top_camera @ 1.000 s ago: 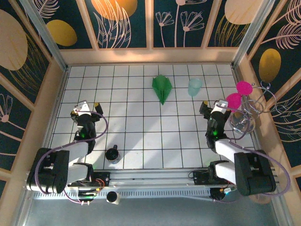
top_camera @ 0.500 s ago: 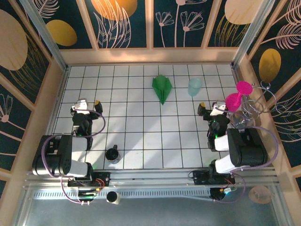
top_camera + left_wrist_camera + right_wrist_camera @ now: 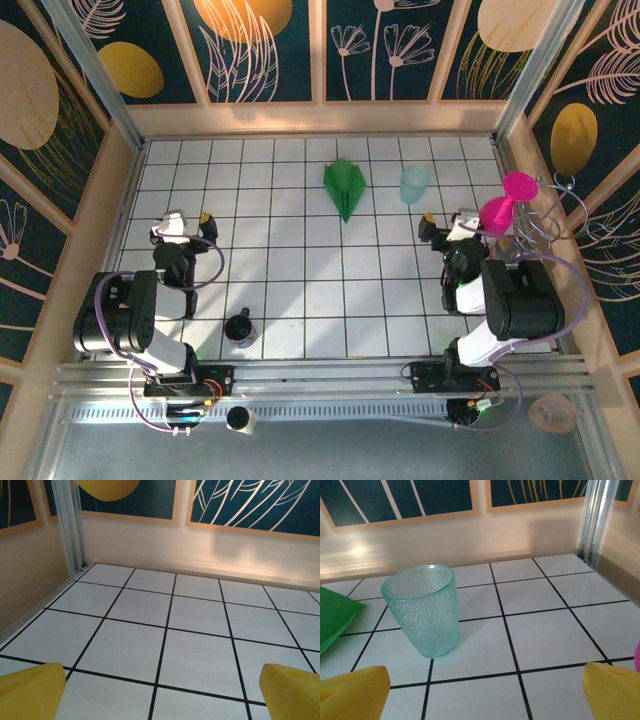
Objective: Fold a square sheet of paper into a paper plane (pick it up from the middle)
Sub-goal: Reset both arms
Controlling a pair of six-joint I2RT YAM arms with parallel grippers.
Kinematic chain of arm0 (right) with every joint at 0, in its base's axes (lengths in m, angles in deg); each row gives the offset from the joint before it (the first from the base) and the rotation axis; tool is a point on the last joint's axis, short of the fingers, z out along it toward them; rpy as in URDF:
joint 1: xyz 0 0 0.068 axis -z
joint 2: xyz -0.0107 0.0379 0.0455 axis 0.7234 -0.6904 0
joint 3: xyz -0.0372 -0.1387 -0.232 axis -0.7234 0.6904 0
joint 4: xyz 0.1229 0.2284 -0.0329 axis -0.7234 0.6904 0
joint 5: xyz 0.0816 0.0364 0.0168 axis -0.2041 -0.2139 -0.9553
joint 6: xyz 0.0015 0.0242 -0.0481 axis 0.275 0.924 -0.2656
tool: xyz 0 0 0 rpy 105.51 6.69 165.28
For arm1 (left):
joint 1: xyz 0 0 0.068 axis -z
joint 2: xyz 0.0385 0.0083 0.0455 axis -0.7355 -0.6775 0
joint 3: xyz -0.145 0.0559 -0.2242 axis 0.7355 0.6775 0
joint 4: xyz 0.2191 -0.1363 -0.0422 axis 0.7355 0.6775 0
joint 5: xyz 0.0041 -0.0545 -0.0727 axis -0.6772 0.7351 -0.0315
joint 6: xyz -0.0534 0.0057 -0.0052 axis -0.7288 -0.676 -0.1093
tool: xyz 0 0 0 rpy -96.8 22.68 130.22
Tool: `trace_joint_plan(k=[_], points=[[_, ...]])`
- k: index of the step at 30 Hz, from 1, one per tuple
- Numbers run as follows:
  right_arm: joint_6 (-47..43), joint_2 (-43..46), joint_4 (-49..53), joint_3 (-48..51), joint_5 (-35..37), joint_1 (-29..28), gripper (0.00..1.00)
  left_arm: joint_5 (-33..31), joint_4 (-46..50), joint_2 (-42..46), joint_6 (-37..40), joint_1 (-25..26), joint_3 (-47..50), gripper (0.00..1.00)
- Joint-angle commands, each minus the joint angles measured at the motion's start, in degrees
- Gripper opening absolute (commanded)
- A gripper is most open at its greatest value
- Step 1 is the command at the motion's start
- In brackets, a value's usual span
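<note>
**A:** How do the grippers stand?

**B:** Both are spread wide and carry nothing. The left gripper (image 3: 183, 222) sits by the left edge of the table (image 3: 290, 300), over bare tiles. The right gripper (image 3: 450, 222) sits by the right edge.

**A:** And the paper?

**B:** It looks fully folded. The paper plane (image 3: 345, 187) lies flat near the far edge, a little right of the middle, and neither gripper touches it.

**A:** Which way does it lie?

**B:** Its long axis runs from far to near, with the narrow tip toward the near edge. It is ahead and left of the right gripper, which I judge the nearer one.

**A:** Is anything in the way?

**B:** The teal cup (image 3: 414, 185) stands just right of the plane, roughly on that gripper's line to it.
</note>
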State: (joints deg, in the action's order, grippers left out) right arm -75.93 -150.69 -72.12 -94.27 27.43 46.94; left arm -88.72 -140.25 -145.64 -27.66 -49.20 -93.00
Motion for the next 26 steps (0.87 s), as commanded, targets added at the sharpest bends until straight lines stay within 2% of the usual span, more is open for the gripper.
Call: trace_joint_plan(k=[1, 6, 11, 16, 26], points=[[1.22, -0.33, 0.45, -1.19, -0.27, 0.92, 0.99, -0.53, -2.65, -0.38, -0.55, -0.18, -0.20, 0.99], [1.26, -0.35, 0.43, -1.15, -1.56, 1.04, 0.99, 2.40, -5.32, -0.20, 0.33, -0.22, 1.34, 0.99], [1.30, -0.35, 0.43, -1.19, -1.57, 1.06, 0.99, 6.39, -4.12, -0.26, 1.86, -0.23, 0.58, 0.99], [1.24, -0.35, 0.46, -1.15, -1.62, 1.05, 0.99, 5.49, -0.22, -0.48, 1.74, -0.22, -1.50, 0.99], [1.22, -0.26, 0.34, -1.06, -1.65, 1.02, 0.99, 5.30, -0.45, -0.66, 1.73, -0.17, -1.52, 0.99]])
